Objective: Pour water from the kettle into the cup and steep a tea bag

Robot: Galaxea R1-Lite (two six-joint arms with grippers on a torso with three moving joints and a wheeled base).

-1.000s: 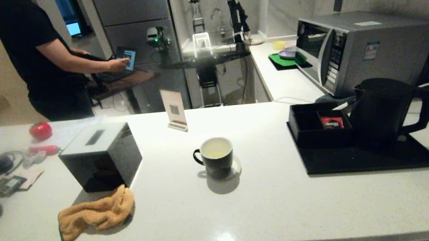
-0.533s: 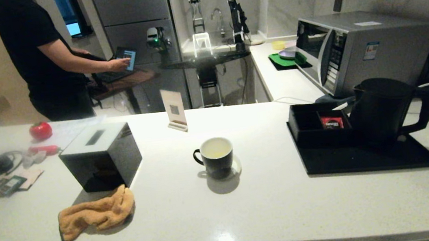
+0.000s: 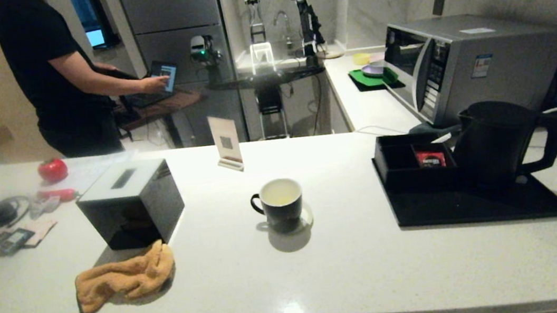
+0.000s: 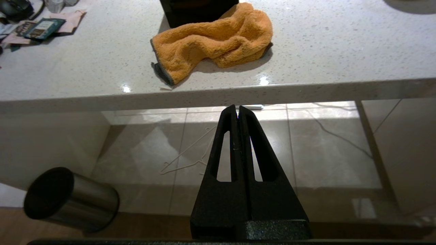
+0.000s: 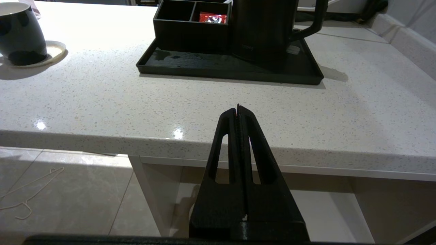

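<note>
Left arm gone from view; cup (image 3: 277, 202) well beyond closed right gripper (image 5: 238, 108).

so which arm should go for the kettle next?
Right. The right gripper, shut, faces the kettle on the black tray; the left gripper, also shut, sits by the orange cloth.

A: Both arms were out of the head view. The kettle (image 5: 264, 29) lost its top to the right wrist frame edge.
B: Cup (image 5: 21, 33) was cropped too; red packet (image 3: 431, 158) print unreadable.
</note>
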